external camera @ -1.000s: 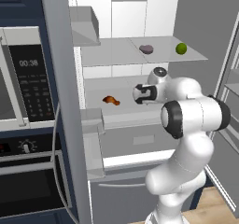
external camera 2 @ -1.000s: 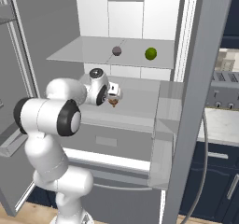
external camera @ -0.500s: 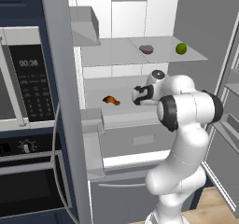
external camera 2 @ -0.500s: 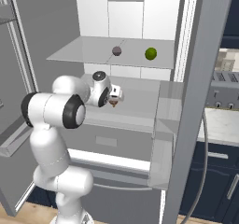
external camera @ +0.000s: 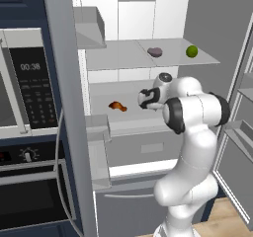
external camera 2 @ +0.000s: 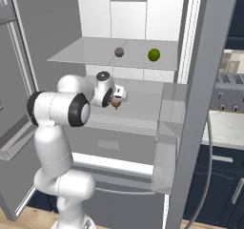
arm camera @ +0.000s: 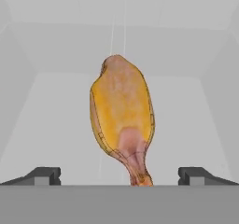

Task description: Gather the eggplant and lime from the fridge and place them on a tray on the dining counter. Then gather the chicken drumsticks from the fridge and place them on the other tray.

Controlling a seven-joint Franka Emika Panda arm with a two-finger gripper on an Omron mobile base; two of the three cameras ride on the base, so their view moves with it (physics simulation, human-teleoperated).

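Inside the open fridge (external camera: 207, 28), the upper shelf (external camera: 123, 58) carries a dark purple eggplant (external camera: 154, 52) and, near it toward the right wall, a green lime (external camera: 191, 51). On the shelf below lies a chicken drumstick (external camera: 117, 105), golden-orange and plump, tapering to a pinkish bone end. That end points between the fingertips of the gripper (arm camera: 119, 175), whose jaws stand wide and hold nothing.

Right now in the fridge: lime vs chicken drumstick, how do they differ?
The lime is green and round; the chicken drumstick is orange-brown and elongated, tapering to a bone end. The lime sits on the upper shelf beside the eggplant, the drumstick on the shelf below. The open gripper points at the drumstick, not the lime. Neither is held.
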